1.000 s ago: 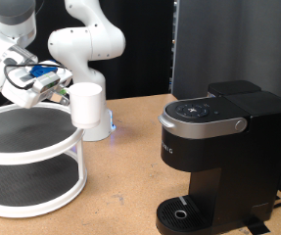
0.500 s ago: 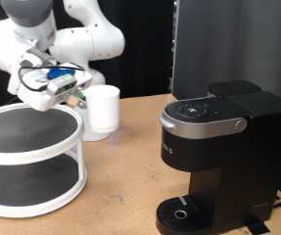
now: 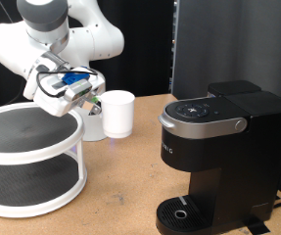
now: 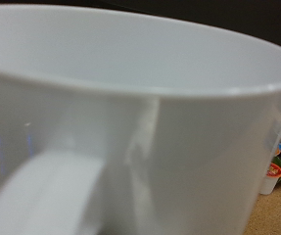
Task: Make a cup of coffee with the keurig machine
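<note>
The small white cylindrical mug (image 3: 117, 113) has travelled towards the exterior view's right over the last second, carried clear of the round two-tier white stand with dark shelves (image 3: 30, 157) and now hanging in the air above the wooden worktop (image 3: 120, 186). The gripper (image 3: 87, 98) has it by the handle side, jaws apparently pinching the handle, though they are largely hidden. The large boxy matte-black coffee maker (image 3: 218, 157) stands apart, its round drip tray (image 3: 184, 212) bare: the mug is nearer but not placed.
</note>
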